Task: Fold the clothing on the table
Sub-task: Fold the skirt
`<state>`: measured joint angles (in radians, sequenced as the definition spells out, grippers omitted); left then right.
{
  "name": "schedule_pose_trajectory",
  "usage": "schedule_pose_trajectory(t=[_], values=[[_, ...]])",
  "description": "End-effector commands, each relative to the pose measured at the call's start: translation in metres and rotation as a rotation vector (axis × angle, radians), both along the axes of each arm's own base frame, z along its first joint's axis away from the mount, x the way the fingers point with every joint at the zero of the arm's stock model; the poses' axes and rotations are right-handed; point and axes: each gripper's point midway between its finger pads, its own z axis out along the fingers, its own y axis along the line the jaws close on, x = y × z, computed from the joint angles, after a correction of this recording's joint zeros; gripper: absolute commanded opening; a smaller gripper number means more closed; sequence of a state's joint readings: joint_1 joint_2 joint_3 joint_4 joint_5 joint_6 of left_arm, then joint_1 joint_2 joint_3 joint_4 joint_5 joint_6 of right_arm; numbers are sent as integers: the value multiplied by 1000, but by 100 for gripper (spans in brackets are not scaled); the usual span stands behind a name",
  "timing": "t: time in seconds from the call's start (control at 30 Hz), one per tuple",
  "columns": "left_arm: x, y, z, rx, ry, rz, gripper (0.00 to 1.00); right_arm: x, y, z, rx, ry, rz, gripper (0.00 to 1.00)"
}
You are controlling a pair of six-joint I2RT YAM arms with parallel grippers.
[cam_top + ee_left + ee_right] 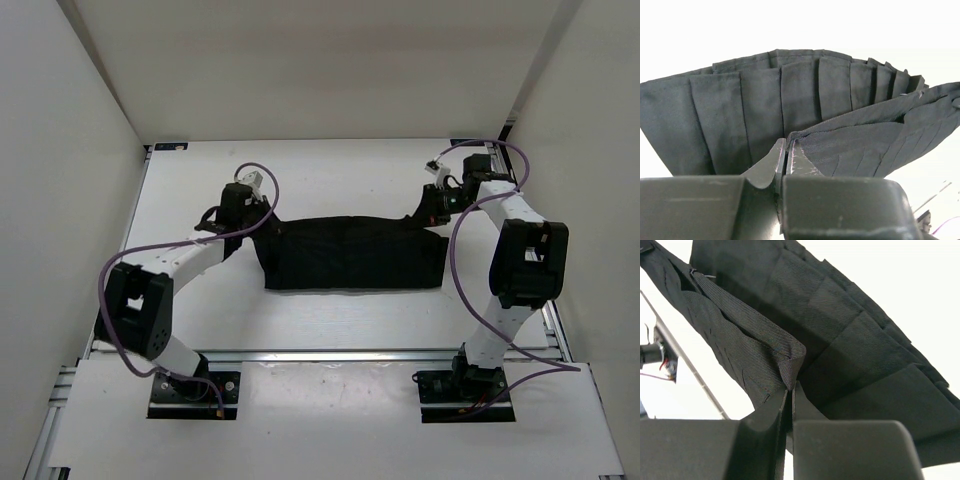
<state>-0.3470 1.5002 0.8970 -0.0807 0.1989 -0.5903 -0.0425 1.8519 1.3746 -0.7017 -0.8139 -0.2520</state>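
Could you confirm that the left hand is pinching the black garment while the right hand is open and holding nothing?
Not quite: the right hand is also shut on a corner of the garment, as the right wrist view shows. The left hand is indeed pinching it.

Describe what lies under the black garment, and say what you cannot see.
Only the white table shows around the clothing; the patch beneath it is covered, so anything there cannot be seen.

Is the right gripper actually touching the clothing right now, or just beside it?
Touching. The right wrist view shows the right gripper shut on a folded corner of the clothing, with the fabric pinched between its fingertips.
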Motion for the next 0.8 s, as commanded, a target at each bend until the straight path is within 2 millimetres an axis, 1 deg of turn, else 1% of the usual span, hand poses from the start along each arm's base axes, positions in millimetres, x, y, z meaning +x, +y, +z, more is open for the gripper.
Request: schedule_pose_trajectory(t=[0.0,0.03,0.07,0.1,0.13,0.17,0.2,0.23,0.3,0.33,0.37,0.43,0.47,0.5,0.53,0.57,0.6,0.67,0.7,0.73,0.77], values=[[34,16,10,-14,-36,79,0,27,-26,6,-108,-69,-118,0],[42,17,14,-14,-44,87,0,32,-30,1,-142,-65,-138,0],[43,16,6,-4,-25,81,0,38,-34,-2,-168,-69,-158,0],[46,14,0,1,-4,73,0,39,-32,-2,-186,-63,-162,0],[53,14,1,10,-17,71,0,43,-37,-6,-202,-55,-180,0],[55,13,-5,10,2,65,0,47,-38,-10,-212,-52,-184,0],[58,12,-12,18,14,60,0,52,-41,-10,-227,-58,-195,0],[63,10,-13,16,22,57,0,53,-42,-18,-239,-43,-199,0],[71,5,-13,15,22,44,0,65,-57,-22,-313,-59,-259,0],[75,1,-11,9,17,32,0,67,-62,-24,-337,-55,-273,0],[78,0,-13,17,16,28,0,67,-67,-30,-370,-39,-302,0],[89,-4,-12,15,9,20,0,70,-80,-34,-406,-29,-352,0],[96,-4,-8,5,-3,23,0,69,-85,-37,-425,-14,-382,0],[97,-6,-11,8,7,22,0,70,-92,-37,-444,-6,-413,0],[101,-8,-16,0,17,16,0,72,-93,-38,-451,-13,-417,0],[107,-9,-10,-4,1,13,0,68,-97,-44,-465,8,-421,0],[109,-12,-13,-12,9,5,0,72,-101,-43,-475,2,-442,0],[119,-19,-15,-19,3,-7,0,78,-102,-39,-471,-15,-458,0],[125,-22,-12,-24,-6,-11,0,80,-102,-39,-475,-12,-465,0],[128,-25,-15,-27,-2,-15,3,86,-108,-38,-486,-23,-492,0],[133,-28,-18,-22,4,-19,11,86,-110,-41,-493,-17,-499,0]])
